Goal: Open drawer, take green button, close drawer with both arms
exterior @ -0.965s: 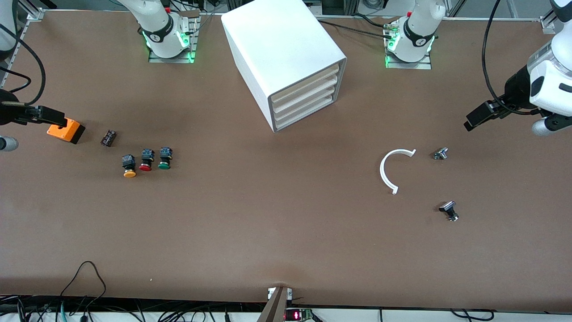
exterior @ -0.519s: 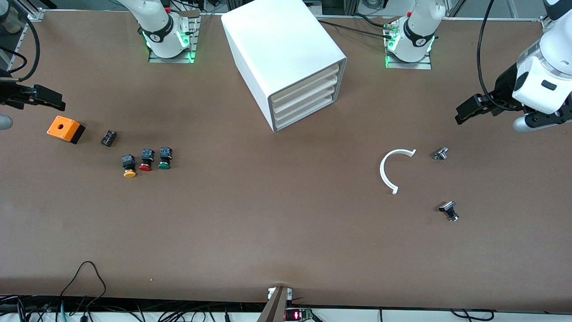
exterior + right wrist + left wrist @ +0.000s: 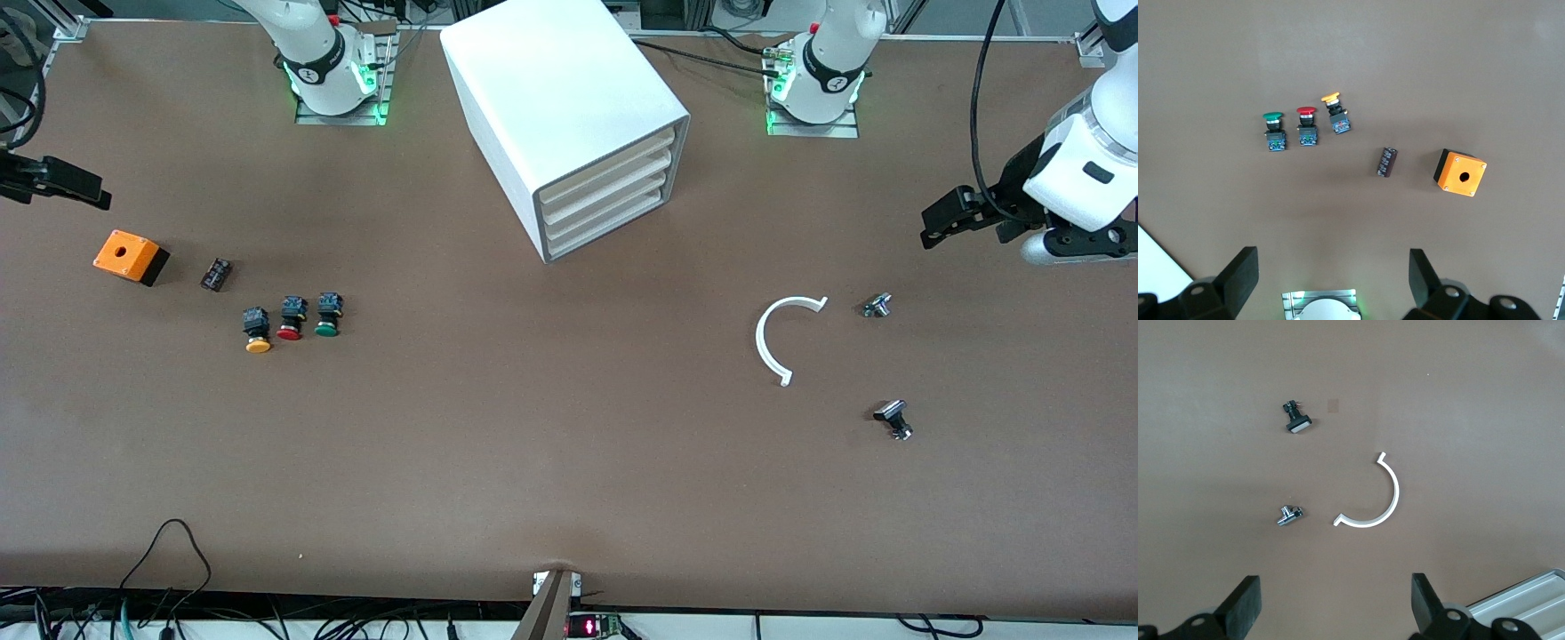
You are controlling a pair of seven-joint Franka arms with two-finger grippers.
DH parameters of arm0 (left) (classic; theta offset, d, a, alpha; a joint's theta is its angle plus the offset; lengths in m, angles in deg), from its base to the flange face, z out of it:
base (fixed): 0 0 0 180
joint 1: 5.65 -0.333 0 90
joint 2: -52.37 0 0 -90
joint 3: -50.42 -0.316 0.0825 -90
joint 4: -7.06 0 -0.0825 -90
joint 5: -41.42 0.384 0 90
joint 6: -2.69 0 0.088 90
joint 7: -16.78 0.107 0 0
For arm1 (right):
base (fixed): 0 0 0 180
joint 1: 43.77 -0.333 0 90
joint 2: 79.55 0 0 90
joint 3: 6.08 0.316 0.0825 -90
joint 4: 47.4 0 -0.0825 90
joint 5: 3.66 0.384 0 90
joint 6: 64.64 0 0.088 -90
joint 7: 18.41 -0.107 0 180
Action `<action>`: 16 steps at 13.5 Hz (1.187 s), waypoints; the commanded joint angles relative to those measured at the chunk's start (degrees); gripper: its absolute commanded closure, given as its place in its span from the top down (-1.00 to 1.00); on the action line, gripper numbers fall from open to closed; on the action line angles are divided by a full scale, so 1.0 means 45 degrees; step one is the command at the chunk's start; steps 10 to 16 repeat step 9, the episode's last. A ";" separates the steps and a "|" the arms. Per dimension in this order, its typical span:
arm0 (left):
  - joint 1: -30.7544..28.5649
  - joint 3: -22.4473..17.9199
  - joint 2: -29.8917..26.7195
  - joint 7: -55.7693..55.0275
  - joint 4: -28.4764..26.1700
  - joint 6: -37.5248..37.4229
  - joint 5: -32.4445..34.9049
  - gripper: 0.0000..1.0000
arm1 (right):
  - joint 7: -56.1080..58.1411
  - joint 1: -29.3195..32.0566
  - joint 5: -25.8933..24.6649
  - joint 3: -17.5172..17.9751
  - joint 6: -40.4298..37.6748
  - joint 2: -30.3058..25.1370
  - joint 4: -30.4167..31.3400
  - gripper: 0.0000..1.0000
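Note:
The white box cabinet (image 3: 551,89) stands between the arm bases with all four drawers pushed in. The drawer (image 3: 605,234) is the lowest one and is shut. The green button (image 3: 327,316) lies on the table toward the right arm's end, beside a red one (image 3: 290,318) and a yellow one (image 3: 257,330). It also shows in the right wrist view (image 3: 1274,131). My right gripper (image 3: 96,196) is open and empty in the air at that end; the right wrist view shows it (image 3: 1331,280) too. My left gripper (image 3: 930,236) is open and empty in the air at the left arm's end; the left wrist view shows it (image 3: 1335,607) too.
An orange box (image 3: 131,256) and a small black part (image 3: 215,274) lie near the buttons. A white C-shaped ring (image 3: 758,338), a small metal part (image 3: 877,306) and a black-headed part (image 3: 893,418) lie toward the left arm's end.
My right gripper has risen and drawn away from over the orange box toward the table's edge. My left gripper has swung slightly above the table. Nothing on the table moved.

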 commanded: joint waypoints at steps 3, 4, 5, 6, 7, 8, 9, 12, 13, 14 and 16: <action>-0.0014 0.0021 0.0198 0.0276 0.0487 -0.0305 0.0330 0.98 | 0.0776 0.0100 0.0081 0.0063 0.0286 -0.0346 0.0331 1.00; -0.0014 0.0020 0.0198 0.0276 0.0468 -0.0305 0.0329 0.98 | 0.1554 0.0100 0.0081 0.0063 0.0363 -0.0346 0.0292 1.00; -0.0014 0.0040 0.0198 0.0276 0.0487 -0.0305 0.0329 0.98 | 0.1697 0.0081 0.0100 0.0102 0.0422 -0.0346 0.0311 1.00; -0.0014 0.0059 0.0198 0.0276 0.0487 -0.0305 0.0329 0.98 | 0.1602 0.0061 0.0139 0.0122 0.0423 -0.0268 0.0311 1.00; -0.0014 0.0059 0.0179 0.0276 0.0487 -0.0324 0.0329 0.98 | 0.0963 0.0061 0.0178 0.0161 0.0539 -0.0151 0.0311 1.00; -0.0014 0.0059 0.0179 0.0276 0.0487 -0.0325 0.0329 0.98 | -0.0030 0.0022 0.0120 0.0258 0.0772 -0.0034 0.0350 1.00; -0.0014 0.0059 0.0179 0.0276 0.0487 -0.0325 0.0329 0.98 | -0.0813 0.0119 0.0023 0.0877 0.0948 -0.0033 0.0389 1.00; -0.0014 0.0059 0.0179 0.0276 0.0487 -0.0325 0.0329 0.98 | -0.0813 0.0119 0.0023 0.0877 0.0948 -0.0033 0.0389 1.00; -0.0014 0.0059 0.0179 0.0276 0.0487 -0.0325 0.0329 0.98 | -0.0813 0.0119 0.0023 0.0877 0.0948 -0.0033 0.0389 1.00; -0.0014 0.0059 0.0179 0.0276 0.0487 -0.0325 0.0329 0.98 | -0.0813 0.0119 0.0023 0.0877 0.0948 -0.0033 0.0389 1.00; -0.0014 0.0059 0.0179 0.0276 0.0487 -0.0325 0.0329 0.98 | -0.0813 0.0119 0.0023 0.0877 0.0948 -0.0033 0.0389 1.00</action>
